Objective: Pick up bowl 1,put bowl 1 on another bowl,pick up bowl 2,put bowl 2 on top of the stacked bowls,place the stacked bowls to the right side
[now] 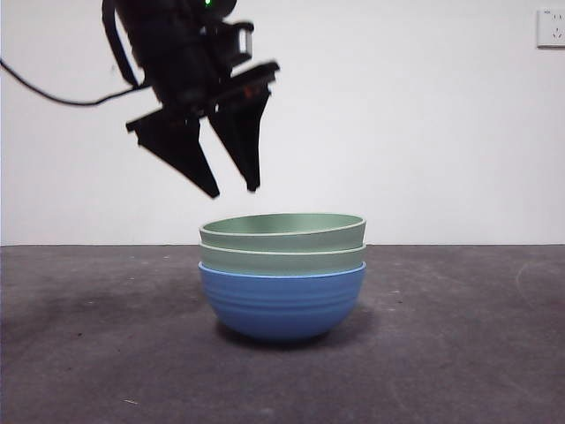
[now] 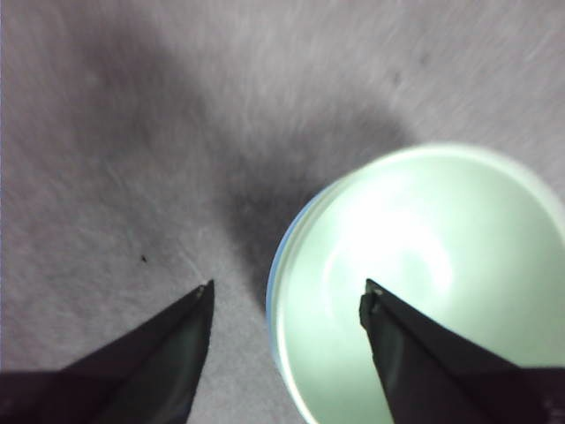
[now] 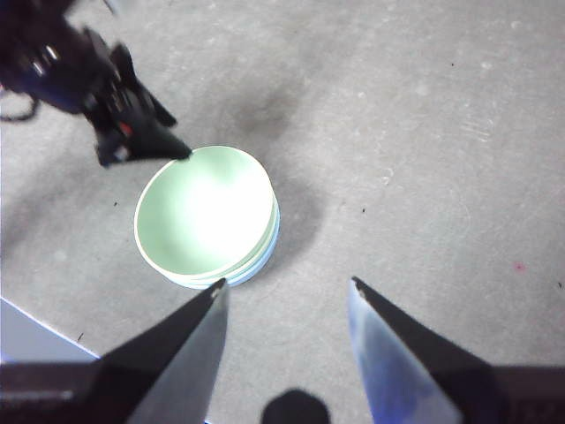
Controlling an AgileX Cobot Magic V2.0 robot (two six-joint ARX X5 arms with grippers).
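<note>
Behind the dark grey tabletop we see a plain white wall with a socket at its upper corner. Near the middle of the tabletop, well away from its edges, stands the stacked bowls: two pale green bowls nested in the blue bowl, which alone touches the surface. All three sit upright with their mouths facing up; being round, they have no long axis. From the front we see the rims as three level layers, the top green bowl slightly tilted in its seat.

We find the left gripper hanging above the stack's near-left rim, not touching it, its two black jaws pointing down and spread apart with nothing between them. Its arm slants in from the upper edge, trailing a black cable. In its own wrist view the left gripper straddles the rim, one jaw over bare table, the other over the green interior.

We see the right gripper held high and well apart from the bowls, jaws parted and empty.

Glare washes out the inside of the top bowl, and the lower green bowl shows only as a band
</note>
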